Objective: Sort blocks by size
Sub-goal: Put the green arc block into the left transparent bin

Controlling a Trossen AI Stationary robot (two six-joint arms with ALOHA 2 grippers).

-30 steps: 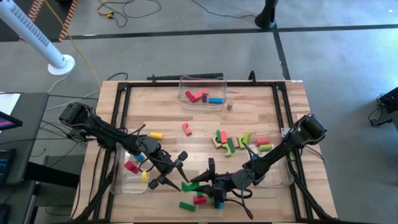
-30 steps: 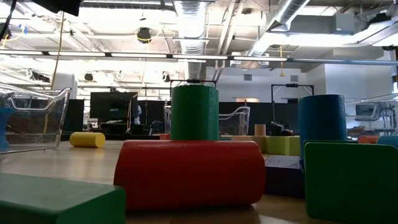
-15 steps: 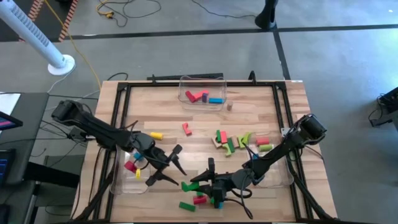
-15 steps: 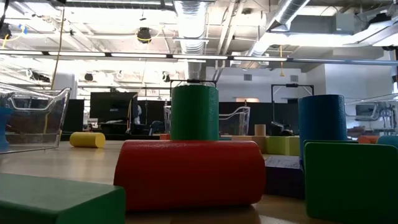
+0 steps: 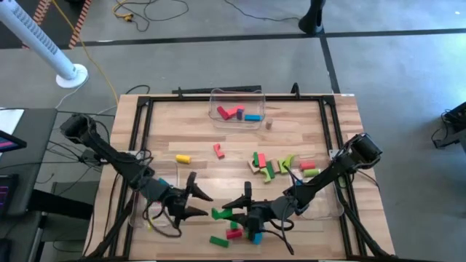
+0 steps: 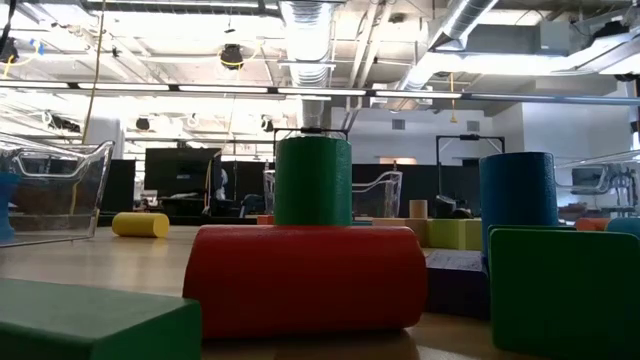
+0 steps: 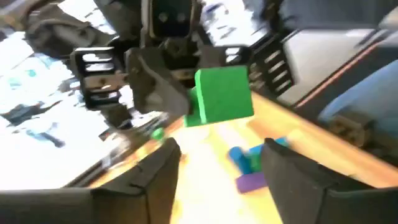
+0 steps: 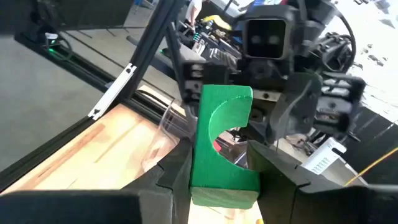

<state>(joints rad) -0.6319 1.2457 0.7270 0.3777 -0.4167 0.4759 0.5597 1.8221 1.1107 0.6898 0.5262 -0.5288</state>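
Note:
My right gripper (image 5: 231, 209) is shut on a green arch block (image 8: 221, 146) above the near middle of the table. My left gripper (image 5: 198, 202) stands open just left of it, facing it; in the left wrist view the green block (image 7: 221, 96) shows beyond my left fingers (image 7: 155, 177), apart from them. Other blocks lie loose: a yellow cylinder (image 5: 183, 158), a red piece (image 5: 218, 151), a mixed cluster (image 5: 280, 166), and several near the front edge (image 5: 233, 233). In the low view a red cylinder (image 6: 305, 280) lies in front of an upright green one (image 6: 313, 180). My right gripper pinches the green arch block's one end (image 8: 217, 183) between its two fingers, the arch's notch (image 8: 221, 124) turned toward one finger. The fingers come level from the table's right side. The block sticks out past the fingertips, lifted clear of the table.
A clear bin (image 5: 237, 109) at the far middle holds red, purple and blue blocks. A second clear bin (image 5: 145, 211) lies under my left arm, a third (image 5: 324, 204) at the near right. A black frame (image 5: 142, 116) borders the tabletop.
My left gripper has moved only slightly and rolled about its own axis, so it now faces the green block. My right gripper and the block have kept still.

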